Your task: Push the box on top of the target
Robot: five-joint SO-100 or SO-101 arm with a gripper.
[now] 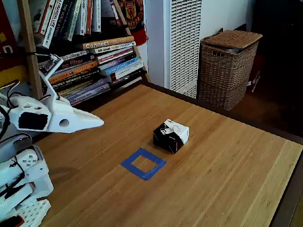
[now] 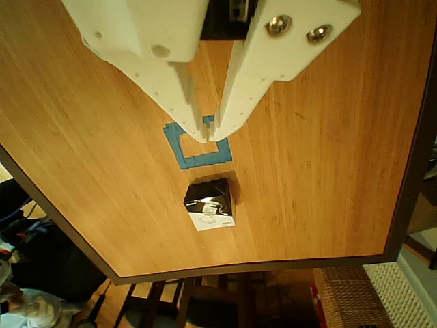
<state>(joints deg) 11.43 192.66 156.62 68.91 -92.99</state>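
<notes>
The wooden table (image 1: 227, 170) stands beside a bookshelf (image 1: 90, 52), a white heater (image 1: 182, 42) and a wicker basket (image 1: 227, 66). The gripper (image 2: 212, 137) hangs above the table, its fingers almost together, holding nothing. Just beyond its tips lies the blue tape target (image 2: 198, 145), then the box (image 2: 210, 203), apart from it. The arm's base is cut off.

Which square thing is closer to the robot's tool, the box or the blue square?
The blue square: it lies between the tool and the box.
</notes>
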